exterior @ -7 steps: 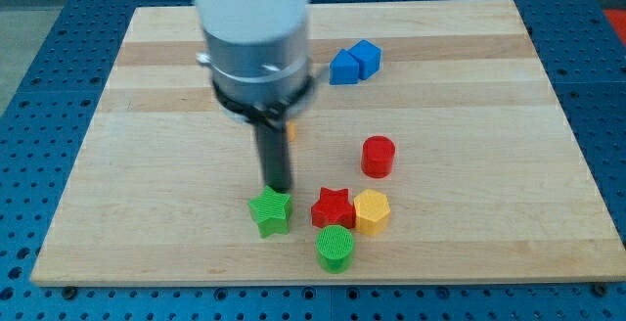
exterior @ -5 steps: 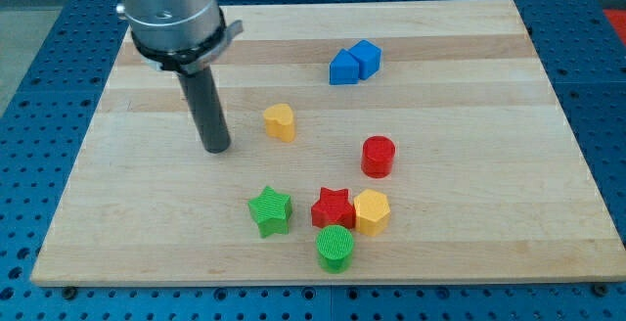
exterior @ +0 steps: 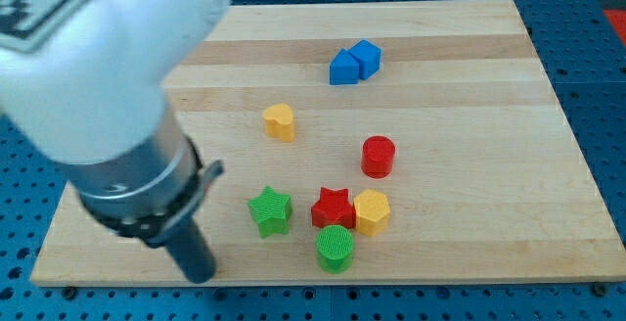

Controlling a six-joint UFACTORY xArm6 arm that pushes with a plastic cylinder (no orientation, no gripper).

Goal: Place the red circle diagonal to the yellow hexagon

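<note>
The red circle [exterior: 378, 157] stands right of the board's middle. The yellow hexagon [exterior: 372, 212] lies below it, touching the red star [exterior: 333, 207] on its left. My tip [exterior: 200, 274] is near the board's bottom edge at the lower left, well left of the green star [exterior: 270, 211] and far from the red circle. The arm's white body covers the view's upper left.
A green circle [exterior: 335, 249] sits just below the red star. A yellow block [exterior: 279, 122] lies left of the middle. Two blue blocks [exterior: 353, 63] sit together near the top. The wooden board [exterior: 469, 76] rests on a blue perforated table.
My tip went from just above the green star to the upper left, then down to the board's bottom left. No block has moved.
</note>
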